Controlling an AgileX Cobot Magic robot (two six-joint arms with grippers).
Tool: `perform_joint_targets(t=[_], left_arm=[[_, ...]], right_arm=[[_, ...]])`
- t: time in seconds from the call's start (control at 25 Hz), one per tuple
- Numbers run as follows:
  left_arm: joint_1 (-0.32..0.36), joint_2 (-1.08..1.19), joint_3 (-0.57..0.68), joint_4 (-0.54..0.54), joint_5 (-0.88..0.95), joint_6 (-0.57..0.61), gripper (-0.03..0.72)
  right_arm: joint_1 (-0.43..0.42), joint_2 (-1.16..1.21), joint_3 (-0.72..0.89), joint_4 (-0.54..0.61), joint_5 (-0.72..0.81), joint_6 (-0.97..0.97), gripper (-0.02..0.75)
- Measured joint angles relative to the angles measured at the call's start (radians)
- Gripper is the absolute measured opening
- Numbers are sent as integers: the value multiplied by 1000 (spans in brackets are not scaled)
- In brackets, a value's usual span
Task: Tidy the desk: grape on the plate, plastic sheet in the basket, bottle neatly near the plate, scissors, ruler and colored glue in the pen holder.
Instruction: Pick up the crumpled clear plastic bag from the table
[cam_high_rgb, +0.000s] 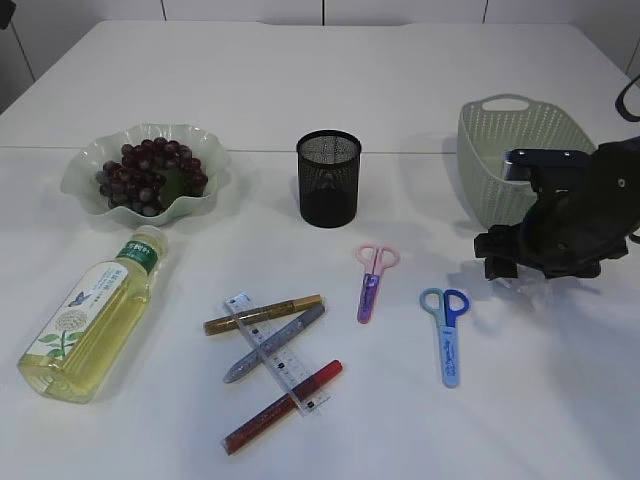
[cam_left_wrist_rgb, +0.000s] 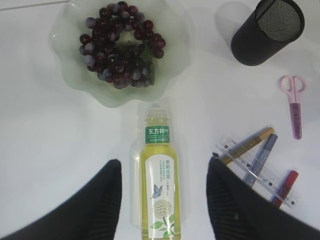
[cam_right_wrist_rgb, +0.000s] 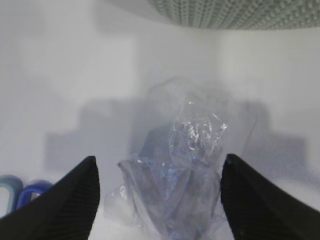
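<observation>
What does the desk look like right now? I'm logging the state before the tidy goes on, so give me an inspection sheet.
Surface: white table, no spills seen.
Job's things: grapes on the plate; bottle lying on its side below the plate; plastic sheet crumpled on the table, outside the basket; pink scissors, blue scissors, ruler and three glue pens all outside the pen holder.
Clutter: nothing seen.
Grippers: left gripper open above the bottle; right gripper open around the sheet.
Cables: black loop at the right edge.
Surroundings: white panels behind the table.
</observation>
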Motion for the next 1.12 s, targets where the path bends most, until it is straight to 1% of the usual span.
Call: perform_joint_targets(t=[0.32,0.92,1.0,1.12], left_arm=[[0,0,0,0,0,0,396],[0,0,0,-2,0,0,381],[0,0,0,-4,0,0,375],[0,0,0,-4,0,0,373]], right_arm=[[0,0,0,-2,38,0,584],[0,0,0,-3,39,0,583],[0,2,0,-3,39,0,569],[0,11,0,-5,39,0,494]])
